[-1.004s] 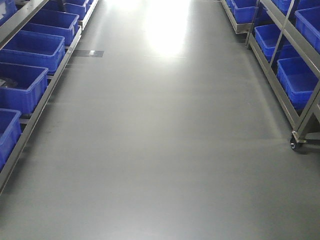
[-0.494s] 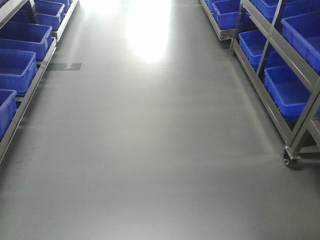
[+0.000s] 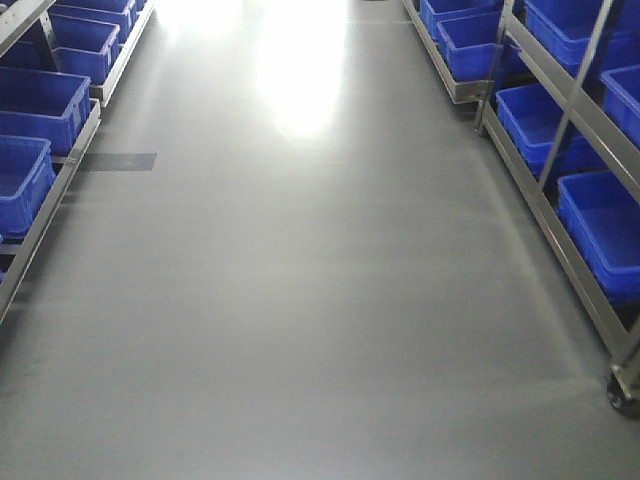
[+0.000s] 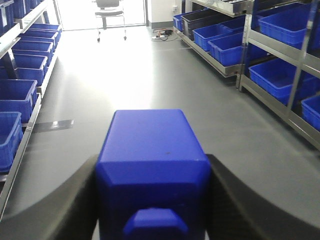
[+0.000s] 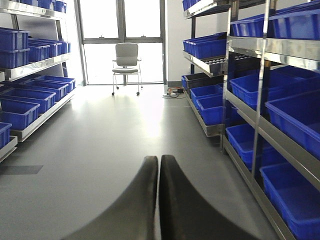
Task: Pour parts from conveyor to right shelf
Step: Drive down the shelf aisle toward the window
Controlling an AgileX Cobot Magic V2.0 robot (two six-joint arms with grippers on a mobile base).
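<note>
In the left wrist view a blue plastic block, one of the parts [image 4: 150,155], fills the lower middle, with a short stub on the face towards the camera. My left gripper [image 4: 152,200] is shut on it, a black finger [image 4: 60,210] pressed to each side. My right gripper [image 5: 159,162] is shut with nothing between its fingers, held above the floor. The right shelf [image 3: 560,150], a steel rack with deep blue tubs [image 3: 605,225], runs along the right edge of the aisle and shows too in the wrist views [image 5: 260,125]. The conveyor is out of view.
A second rack with blue tubs [image 3: 40,110] lines the left side. Smooth grey floor [image 3: 310,300] runs between the racks. A caster of the right rack [image 3: 622,385] stands at the lower right. An office chair [image 5: 126,62] stands by the far windows.
The front view has shifted: the right rack and its caster have slid to the right and lower in the picture, and the left rack shows less of its near tubs.
</note>
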